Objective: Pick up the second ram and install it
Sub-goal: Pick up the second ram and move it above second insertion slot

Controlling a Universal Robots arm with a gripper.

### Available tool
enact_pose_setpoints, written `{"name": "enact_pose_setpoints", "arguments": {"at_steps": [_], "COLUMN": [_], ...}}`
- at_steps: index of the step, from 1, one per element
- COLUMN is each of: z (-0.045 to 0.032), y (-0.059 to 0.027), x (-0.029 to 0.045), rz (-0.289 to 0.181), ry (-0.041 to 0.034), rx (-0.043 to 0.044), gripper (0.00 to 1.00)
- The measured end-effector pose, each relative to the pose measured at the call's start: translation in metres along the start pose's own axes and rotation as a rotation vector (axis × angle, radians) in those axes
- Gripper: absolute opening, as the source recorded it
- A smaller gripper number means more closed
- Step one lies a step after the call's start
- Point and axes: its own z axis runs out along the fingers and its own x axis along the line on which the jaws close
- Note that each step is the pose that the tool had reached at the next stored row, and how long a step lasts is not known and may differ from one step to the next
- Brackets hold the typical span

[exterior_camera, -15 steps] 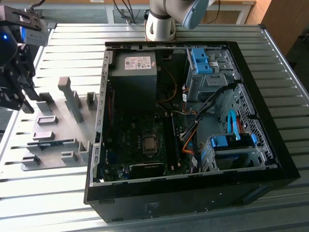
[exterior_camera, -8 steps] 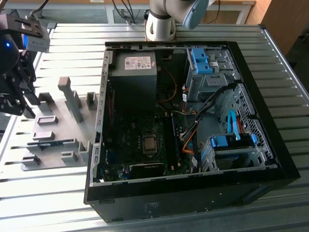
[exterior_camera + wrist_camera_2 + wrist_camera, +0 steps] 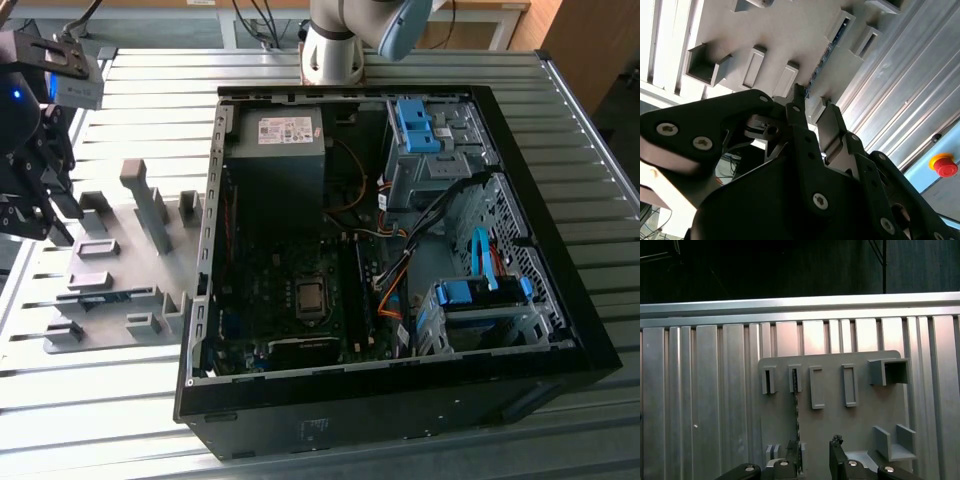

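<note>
Toward the lower left of the exterior view, the second ram (image 3: 110,295) lies on edge in a slot of the grey holder tray (image 3: 125,265). Its long axis runs roughly across the frame, and it sits close beside the open computer case (image 3: 400,420) at the centre. The gripper (image 3: 40,205) hangs at the far left edge of that view, over the tray's outer end and clear of it, so the stick lies below it and toward the case.

In both wrist views the gripper (image 3: 815,455) (image 3: 815,112) stands with its fingers (image 3: 792,462) parted to a moderate gap and nothing between them. The stick (image 3: 796,420) (image 3: 822,62) shows as a thin dark line running straight away from the fingertips. Its far end is seated in a small upright slot block.

The fingers part across the stick's thin faces, so the closing direction looks right for a grasp. The sideways alignment matters more. In both wrist views the line of the board runs to one fingertip and not into the middle of the gap. I judge the gripper to be offset to one side of the stick, with the board beneath one finger. How high the fingertips stand above the board's top edge cannot be told.
</note>
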Motion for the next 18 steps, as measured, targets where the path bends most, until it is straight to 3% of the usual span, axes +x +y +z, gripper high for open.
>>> {"name": "enact_pose_setpoints", "arguments": {"at_steps": [7, 8, 11, 18], "z": [0.0003, 0.0008, 0.0026, 0.0110], "y": [0.0000, -0.0001, -0.0002, -0.0007], "x": [0.0002, 0.0007, 0.0024, 0.0106], "rz": [0.000, 0.000, -0.001, -0.001], "ry": [-0.0003, -0.0019, -0.0160, -0.0201], "rx": [0.0002, 0.0000, -0.0010, -0.0012], "gripper": [0.38, 0.38, 0.38, 0.38]}}
